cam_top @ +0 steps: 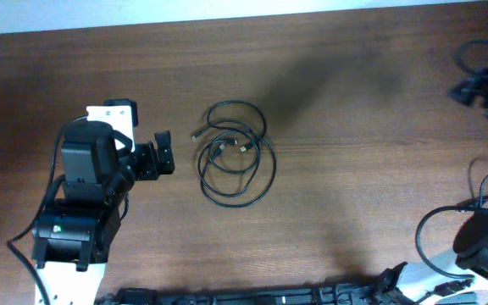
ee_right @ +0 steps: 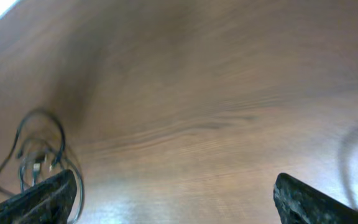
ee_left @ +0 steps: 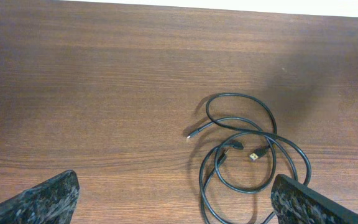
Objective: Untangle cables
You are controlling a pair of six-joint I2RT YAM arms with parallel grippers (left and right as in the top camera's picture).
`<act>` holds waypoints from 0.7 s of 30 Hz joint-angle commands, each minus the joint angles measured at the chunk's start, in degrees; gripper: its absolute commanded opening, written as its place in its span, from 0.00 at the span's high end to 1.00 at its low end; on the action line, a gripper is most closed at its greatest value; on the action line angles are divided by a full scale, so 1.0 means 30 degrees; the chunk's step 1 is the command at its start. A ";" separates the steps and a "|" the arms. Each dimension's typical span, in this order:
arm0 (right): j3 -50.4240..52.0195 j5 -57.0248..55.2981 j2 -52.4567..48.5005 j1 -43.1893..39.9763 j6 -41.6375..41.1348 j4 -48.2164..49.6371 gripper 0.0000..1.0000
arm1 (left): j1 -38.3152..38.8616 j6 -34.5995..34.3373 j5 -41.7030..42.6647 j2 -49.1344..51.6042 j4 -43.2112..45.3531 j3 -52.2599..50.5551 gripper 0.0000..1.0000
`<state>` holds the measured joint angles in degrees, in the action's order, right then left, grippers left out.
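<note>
Though untouched, cables [cam_top: 234, 146] just ahead of wide-spread left pincer [cam_top: 168, 152].

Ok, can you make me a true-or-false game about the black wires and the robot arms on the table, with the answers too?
1. The thin black cables lie in loops on the brown wooden table. True.
2. The left tool is holding a cable. False: it is open and empty, beside the cables, not touching them.
3. The right tool is open with nothing between its fingers. True.
4. The cables are stretched out in straight lines. False: they curl round and cross over one another, with small plugs at the ends.
</note>
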<state>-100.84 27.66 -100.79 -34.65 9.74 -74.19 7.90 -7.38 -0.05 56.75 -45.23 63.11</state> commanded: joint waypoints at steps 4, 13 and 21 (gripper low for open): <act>0.3308 0.0364 -0.0087 0.5115 0.0678 0.1982 0.01 | -0.0102 -0.0233 -0.0131 -0.0029 0.0029 0.0124 0.01; 0.8218 0.2142 -0.0102 1.1198 0.0510 0.6149 0.01 | -0.0102 -0.0233 -0.0131 -0.0029 0.0029 0.0124 0.01; 1.0404 0.2645 -0.0284 1.5970 -0.3927 1.1708 0.01 | -0.0102 -0.0233 -0.0131 -0.0029 0.0029 0.0124 0.01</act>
<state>-70.91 33.91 -101.27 8.67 3.36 -42.06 7.90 -7.38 -0.05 56.75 -45.23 63.11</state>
